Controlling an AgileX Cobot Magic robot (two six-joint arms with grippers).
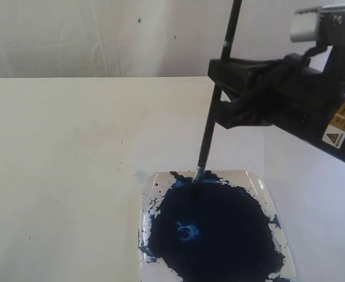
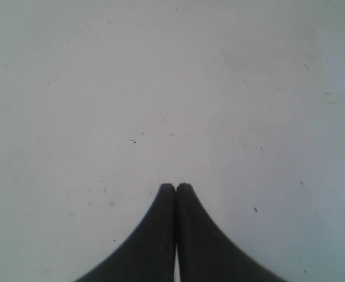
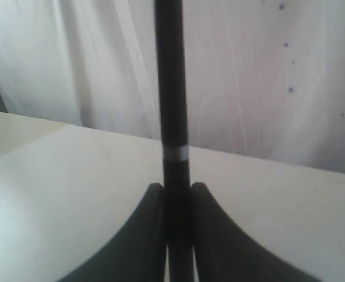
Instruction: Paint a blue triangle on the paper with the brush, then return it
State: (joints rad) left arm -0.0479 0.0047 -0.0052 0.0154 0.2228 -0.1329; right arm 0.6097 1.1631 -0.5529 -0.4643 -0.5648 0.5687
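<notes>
Exterior view: we noted the long thin black-handled paintbrush standing nearly upright, its top leaning slightly away. Its blue-stained tip dipped at the far edge of the dark blue paint pool in the clear square plastic tray. The right gripper was clamped on the handle about midway up, jaws narrowed to the shaft's width. A paler patch to the right of the tray looked like the white paper sheet; we saw no triangle on it.

Left wrist view: the left gripper had its fingertips pressed together, holding nothing, over the bare cream tabletop.

Right wrist view: the handle rose straight between the right gripper's dark pads, a thin silver band just above the grip.

Handling, as we judged it: the brush is light, stiff and smooth, so it may twist or slide in the pads. A mid-handle hold suits it. The bristles are soft and need only light pressure.
</notes>
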